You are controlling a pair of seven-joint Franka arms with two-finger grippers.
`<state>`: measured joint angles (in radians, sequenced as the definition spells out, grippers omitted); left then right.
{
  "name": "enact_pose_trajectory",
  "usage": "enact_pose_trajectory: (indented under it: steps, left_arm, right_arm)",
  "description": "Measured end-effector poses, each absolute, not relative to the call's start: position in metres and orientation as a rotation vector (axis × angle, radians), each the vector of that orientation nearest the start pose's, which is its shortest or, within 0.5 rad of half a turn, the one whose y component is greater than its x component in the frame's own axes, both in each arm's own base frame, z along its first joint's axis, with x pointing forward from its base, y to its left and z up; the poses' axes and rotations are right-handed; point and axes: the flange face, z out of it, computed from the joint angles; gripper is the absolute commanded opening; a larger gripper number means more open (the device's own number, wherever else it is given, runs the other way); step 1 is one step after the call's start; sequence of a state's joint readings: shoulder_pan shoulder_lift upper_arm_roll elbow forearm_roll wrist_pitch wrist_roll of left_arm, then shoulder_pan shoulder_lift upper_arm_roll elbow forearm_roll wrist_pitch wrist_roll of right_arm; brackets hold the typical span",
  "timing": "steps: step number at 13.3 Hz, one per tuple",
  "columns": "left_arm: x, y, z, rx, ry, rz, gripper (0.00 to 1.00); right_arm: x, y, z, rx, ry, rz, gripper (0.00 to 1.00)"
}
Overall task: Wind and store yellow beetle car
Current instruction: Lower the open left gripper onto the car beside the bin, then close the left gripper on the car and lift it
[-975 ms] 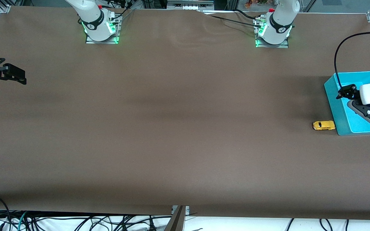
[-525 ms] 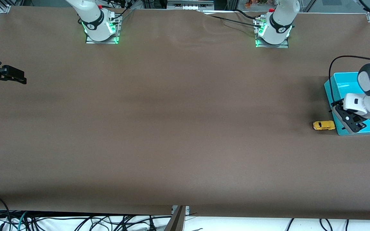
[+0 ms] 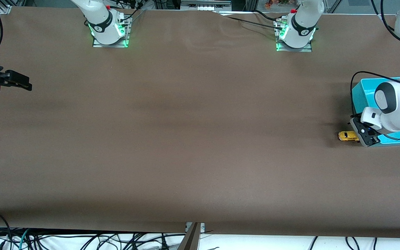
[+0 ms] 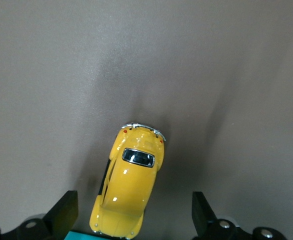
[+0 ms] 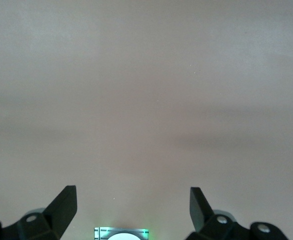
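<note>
One car (image 3: 348,135) is on the table (image 3: 193,139), yellow, standing on its wheels at the left arm's end. You will see it just beside the teal box (image 3: 363,92), at the corner of the box that is nearest the front camera.

Left gripper (image 3: 361,133): it is over the end of the car that points at the box, and over the box's corner. In the front view its body covers that end of the car, so only the other end shows there. Whether it touches the car you cannot tell from that view.

In the left wrist view the car (image 4: 128,180) sits between the two fingertips (image 4: 61,216), with a clear gap on each side. The fingers are spread wide and hold nothing. The car's chrome bumper and small rear window point away from the gripper (image 4: 132,215). A sliver of the teal box (image 4: 86,235) shows at the picture's edge, touching or just under the car's near end; which, you cannot tell.

Right gripper (image 3: 19,85): it waits at the right arm's end of the table, well apart from the car. Its wrist view shows both fingertips (image 5: 66,202) set wide apart over bare brown table (image 5: 146,100), gripper (image 5: 132,212) empty, with a green-lit arm base (image 5: 121,233) at the picture's edge.
</note>
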<state>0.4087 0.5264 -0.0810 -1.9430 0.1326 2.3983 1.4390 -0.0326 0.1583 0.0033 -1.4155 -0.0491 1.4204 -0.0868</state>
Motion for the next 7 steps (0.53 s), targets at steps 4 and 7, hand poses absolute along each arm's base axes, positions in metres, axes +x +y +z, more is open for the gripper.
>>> enact_pose_trajectory:
  steps: [4,7]
  left_arm:
    - [0.579,0.209,0.19,-2.553,1.853,0.095,0.34]
    - [0.578,0.211,0.188,-2.526,1.891,0.092,0.14]
  right_arm:
    - [0.587,-0.022,0.59,-3.169,-0.088,0.259,1.0]
    - [0.588,-0.022,0.589,-3.169,-0.088,0.261,1.0]
